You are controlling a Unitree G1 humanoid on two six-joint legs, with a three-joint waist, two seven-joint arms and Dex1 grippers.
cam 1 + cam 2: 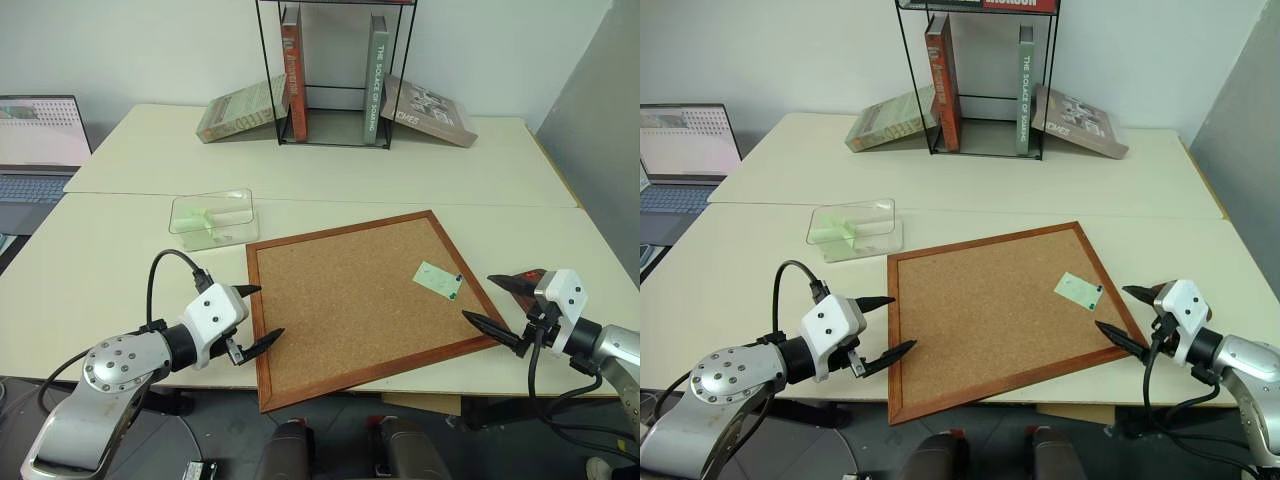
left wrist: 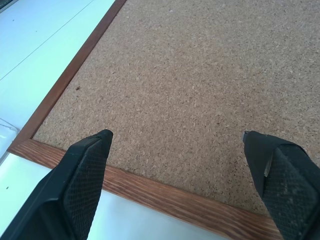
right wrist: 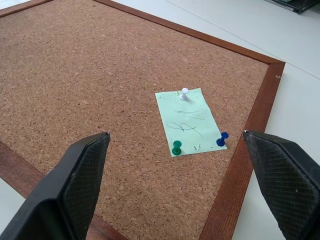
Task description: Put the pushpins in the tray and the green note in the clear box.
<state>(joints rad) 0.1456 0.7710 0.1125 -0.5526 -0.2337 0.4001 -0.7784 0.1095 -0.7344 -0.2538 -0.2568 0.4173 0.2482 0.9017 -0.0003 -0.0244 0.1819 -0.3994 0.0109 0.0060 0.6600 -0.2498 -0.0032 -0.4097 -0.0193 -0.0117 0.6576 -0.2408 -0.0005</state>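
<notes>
While both of your grippers hang with jaws spread wide and holding nothing, the left gripper (image 1: pixel 256 314) sits at the cork board's (image 1: pixel 350 300) near-left frame and the right gripper (image 1: pixel 497 303) at its right edge. You have the green note (image 3: pixel 188 121) lying on the cork board near that right edge, with a white pushpin (image 3: pixel 184 93), a green pushpin (image 3: pixel 177 148) and a blue pushpin (image 3: pixel 222 139) stuck in it. The clear box (image 1: pixel 212 217) stands just beyond the cork board's far-left corner.

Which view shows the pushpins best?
The right wrist view: three pushpins stand clear on the green note, one green, one blue, one white. In both eye views they are mere dots at the note's edge. The left wrist view looks at bare cork board.
</notes>
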